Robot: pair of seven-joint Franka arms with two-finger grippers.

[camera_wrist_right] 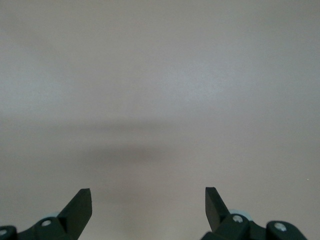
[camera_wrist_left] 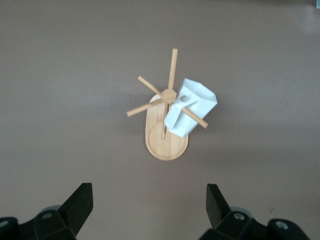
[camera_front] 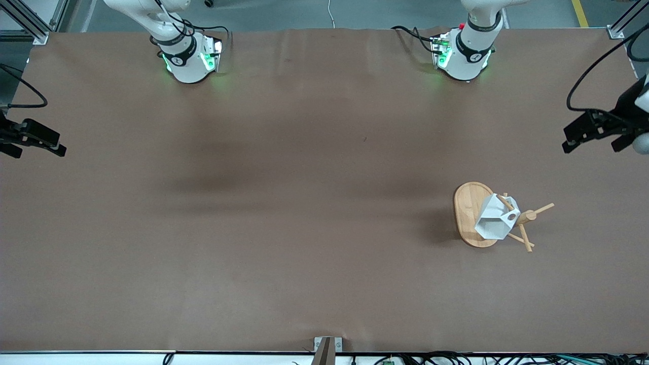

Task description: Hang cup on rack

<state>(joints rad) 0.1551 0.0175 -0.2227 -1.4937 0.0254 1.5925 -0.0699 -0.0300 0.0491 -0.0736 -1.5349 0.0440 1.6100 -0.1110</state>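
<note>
The white faceted cup (camera_front: pixel 493 223) hangs tilted on a peg arm of the bamboo rack (camera_front: pixel 469 208), its handle hole next to the central post, its body over the oval base. The rack stands toward the left arm's end of the table. In the left wrist view the cup (camera_wrist_left: pixel 194 107) and the rack (camera_wrist_left: pixel 167 144) show well apart from the fingers. My left gripper (camera_front: pixel 590 147) (camera_wrist_left: pixel 149 192) is open and empty over the table's edge at the left arm's end. My right gripper (camera_front: pixel 39 152) (camera_wrist_right: pixel 148 196) is open and empty over the table's edge at the right arm's end.
The brown table (camera_front: pixel 284 203) bears only the rack with the cup. Both arm bases (camera_front: pixel 190 61) (camera_front: pixel 464 56) stand along the edge farthest from the front camera. A small bracket (camera_front: pixel 327 347) sits at the nearest table edge.
</note>
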